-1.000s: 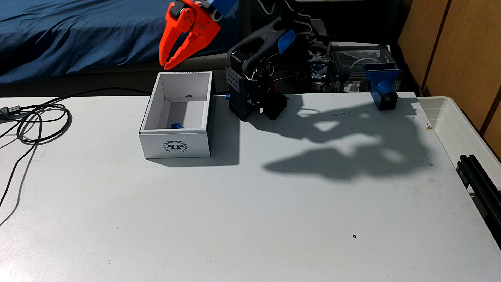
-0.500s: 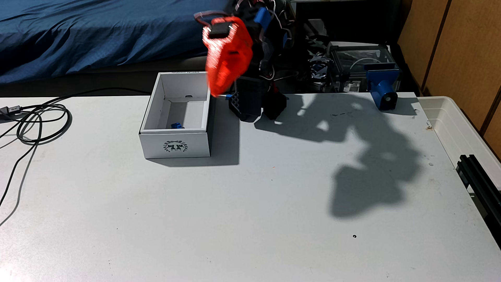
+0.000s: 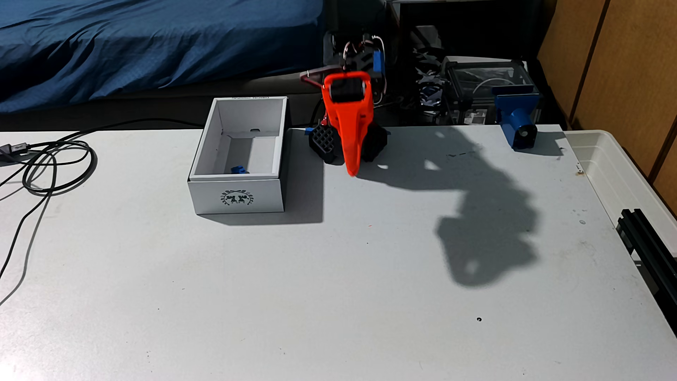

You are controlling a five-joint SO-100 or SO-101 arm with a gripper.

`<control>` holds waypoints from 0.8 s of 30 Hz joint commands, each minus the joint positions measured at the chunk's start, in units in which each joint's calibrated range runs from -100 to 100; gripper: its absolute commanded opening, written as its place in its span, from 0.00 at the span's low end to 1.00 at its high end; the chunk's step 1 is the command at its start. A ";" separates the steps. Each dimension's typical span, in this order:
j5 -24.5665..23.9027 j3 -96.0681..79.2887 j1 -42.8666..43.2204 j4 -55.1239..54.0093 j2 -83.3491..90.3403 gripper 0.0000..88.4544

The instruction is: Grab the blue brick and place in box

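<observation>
The blue brick (image 3: 239, 170) lies on the floor of the white box (image 3: 237, 205), close to its near wall; only its top shows above the rim. The box stands open-topped at the table's back left, wreath emblem facing the camera. My orange gripper (image 3: 352, 171) hangs to the right of the box, in front of the black arm base (image 3: 324, 143), pointing mostly forward towards the camera with its tip well above the table. It is seen edge-on: the fingers (image 3: 351, 146) form one narrow wedge with nothing between them.
Coiled black cables (image 3: 55, 165) lie at the table's left edge. A blue bracket (image 3: 518, 121) stands at the back right, beside a translucent tub (image 3: 622, 165) and a black rail (image 3: 648, 241). The arm's shadow falls right of centre.
The gripper swung from high above the box's far edge to the right and down, turning edge-on in front of the arm base. The brick stayed in the box.
</observation>
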State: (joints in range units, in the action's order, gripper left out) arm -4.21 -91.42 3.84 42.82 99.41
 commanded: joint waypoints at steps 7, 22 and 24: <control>0.45 -7.96 0.47 -0.38 0.59 0.01; 0.40 -7.78 1.59 10.30 0.59 0.01; 0.34 -7.78 1.51 9.87 0.59 0.01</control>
State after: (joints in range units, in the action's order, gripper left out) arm -4.11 -99.55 5.09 52.92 99.41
